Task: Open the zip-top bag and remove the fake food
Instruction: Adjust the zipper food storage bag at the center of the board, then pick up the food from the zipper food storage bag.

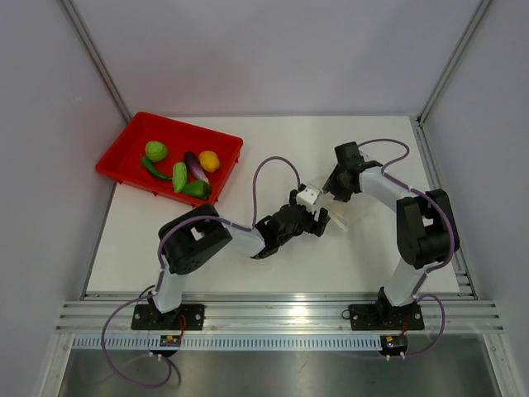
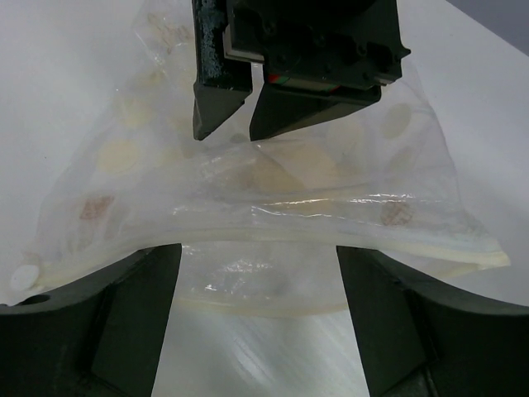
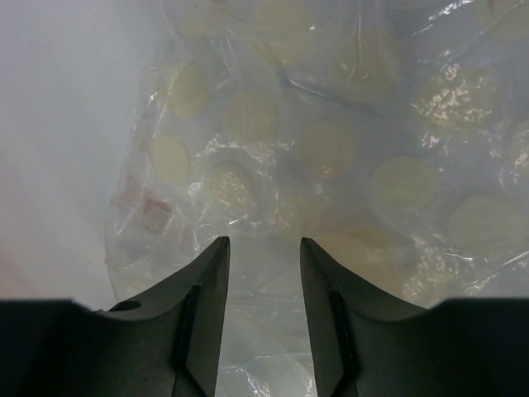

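Seen from above, two robot arms meet over a small clear bag (image 1: pixel 340 218) lying mid-desk (image 1: pixel 273 141). The left gripper (image 2: pixel 258 252) is spread wide, straddling the bag's near edge without pinching it. The right gripper (image 3: pixel 264 244) hangs over the bag's middle, its jaws narrowly apart with no film visibly caught between them. The bag still holds something tan-yellow, seen through film with pale printed dots. Other toy food (image 1: pixel 180 175) lies in a red tray (image 1: pixel 190 126) at far left. The bag must still be opened and the food in it taken out.
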### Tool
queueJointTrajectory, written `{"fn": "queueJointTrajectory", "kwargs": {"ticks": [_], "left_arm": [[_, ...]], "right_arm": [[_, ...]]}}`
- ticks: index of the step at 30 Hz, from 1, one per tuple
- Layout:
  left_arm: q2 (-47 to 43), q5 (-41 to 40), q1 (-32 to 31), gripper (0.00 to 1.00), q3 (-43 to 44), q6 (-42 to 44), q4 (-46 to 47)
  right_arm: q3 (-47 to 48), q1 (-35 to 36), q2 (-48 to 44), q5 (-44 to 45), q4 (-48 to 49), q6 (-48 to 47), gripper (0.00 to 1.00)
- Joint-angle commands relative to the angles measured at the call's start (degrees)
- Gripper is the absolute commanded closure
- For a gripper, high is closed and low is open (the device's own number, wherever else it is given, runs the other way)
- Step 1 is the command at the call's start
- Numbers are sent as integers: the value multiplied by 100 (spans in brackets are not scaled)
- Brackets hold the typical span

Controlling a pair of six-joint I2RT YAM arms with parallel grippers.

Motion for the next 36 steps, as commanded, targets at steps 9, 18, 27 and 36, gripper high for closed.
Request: {"fn": "queueJointTrajectory", "kwargs": {"ticks": [9,18,27,36], "left_arm": [[257,-89,14,20,293,-6,70],[257,-116,14,20,311,-32,44],[240,-81,14,20,329,-41,0],[170,-10,14,20,320,-41,-26]], "right_arm": [[295,174,-69,763,-339,-102,47],[533,236,-112,1168,-770,-251,46],[936,508,19,1695,-1394,-550,48],[972,543,142,2029,-1649,-436,48]]}}
